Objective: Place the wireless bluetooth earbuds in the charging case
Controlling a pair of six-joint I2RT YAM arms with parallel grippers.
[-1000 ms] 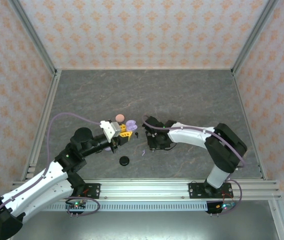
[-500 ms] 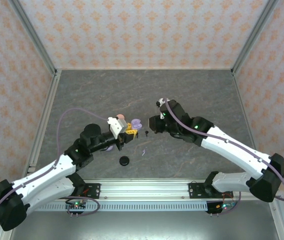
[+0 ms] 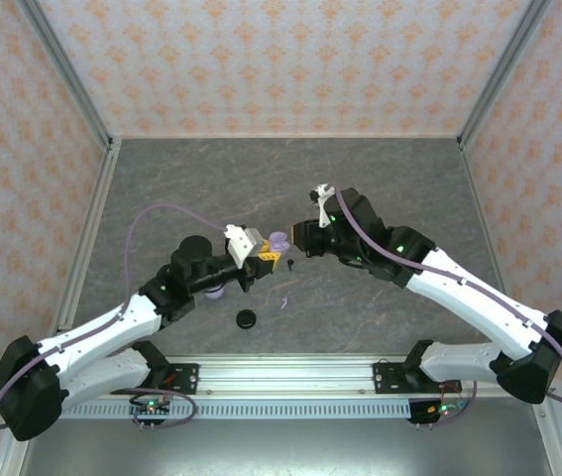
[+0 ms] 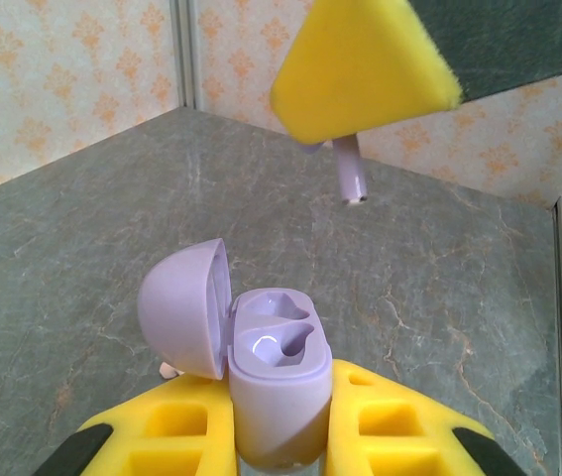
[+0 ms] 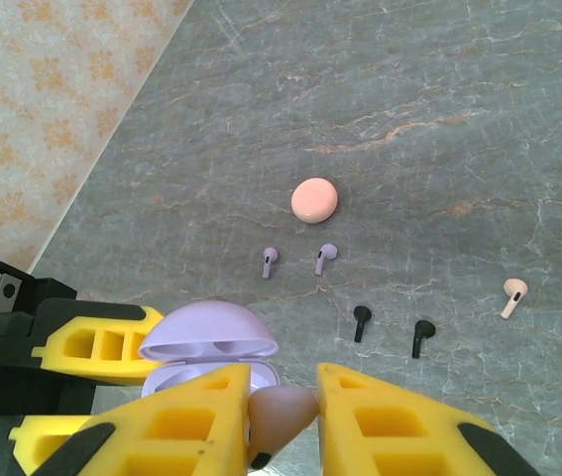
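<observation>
right arm has swung up off the table within the last second and now reaches across toward the left one. right gripper (image 5: 282, 416) is clenched on a lavender earbud (image 4: 350, 171), bulb pinched between the yellow pads, stem hanging down out of the fingers. left gripper (image 4: 281, 428) is clamped around the body of the lavender charging case (image 4: 273, 372) and has carried it toward the right gripper in the same interval. lid (image 4: 183, 319) is flipped open to one side, both moulded wells bare. in the left wrist view the stem hangs above and beyond the case mouth, clear of it, not yet over a well. in the right wrist view the case sits just under the right fingertips, a little to one side. meaning: pick-up looks done and both arms are at the meeting point, but insertion has not begun. likely next need: bring the bud over the matching well, stem aligned, then lower. risk: the stem goes in at an angle and catches the rim. on the table (image 5: 409, 119) beyond the right gripper lie a loose lavender bud (image 5: 270, 261), a black bud (image 5: 361, 322) and a pink disc (image 5: 313, 199).
</observation>
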